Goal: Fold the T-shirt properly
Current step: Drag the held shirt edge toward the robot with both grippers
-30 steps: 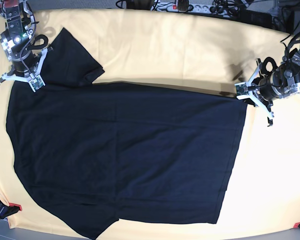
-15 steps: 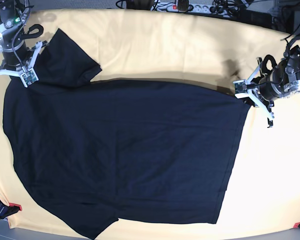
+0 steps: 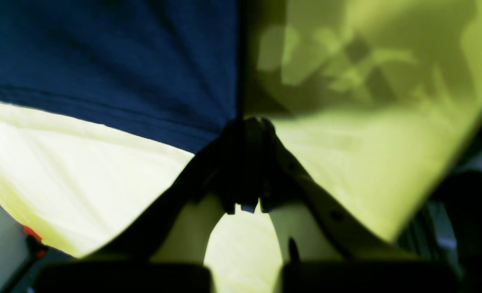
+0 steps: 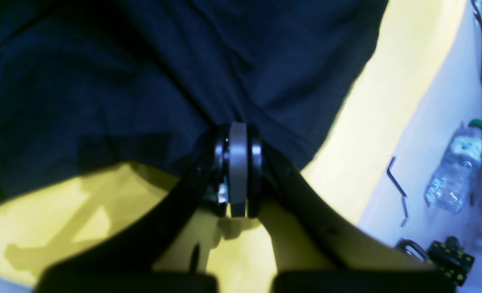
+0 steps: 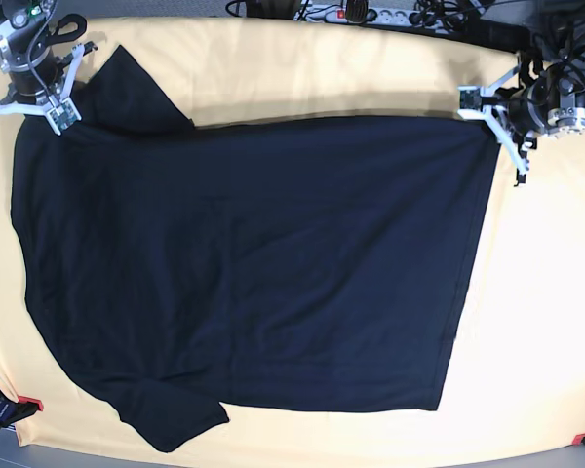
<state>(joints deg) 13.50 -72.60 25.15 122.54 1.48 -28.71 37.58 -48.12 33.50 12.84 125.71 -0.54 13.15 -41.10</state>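
Observation:
The black T-shirt (image 5: pixel 253 263) is held up by its far edge over the pale yellow cloth (image 5: pixel 322 68), collar end to the left and hem to the right. In the base view my right gripper (image 5: pixel 31 109) is at the far left, shut on the shirt's shoulder by the upper sleeve (image 5: pixel 127 93). The right wrist view shows those jaws pressed together on the dark fabric (image 4: pixel 237 132). My left gripper (image 5: pixel 489 119) at the far right is shut on the hem's upper corner. Its closed fingertips (image 3: pixel 249 122) pinch that corner of the shirt (image 3: pixel 102 61).
Cables and a power strip (image 5: pixel 356 12) run along the far table edge. Red clamps (image 5: pixel 29 403) (image 5: pixel 580 439) hold the cloth at the near corners. A water bottle (image 4: pixel 454 175) and a hex key (image 4: pixel 397 183) lie beside the table past the cloth's edge.
Both grippers moved toward the far edge of the table, carrying the shirt's upper edge with them. The shirt is now held higher, and the lower sleeve has shifted too.

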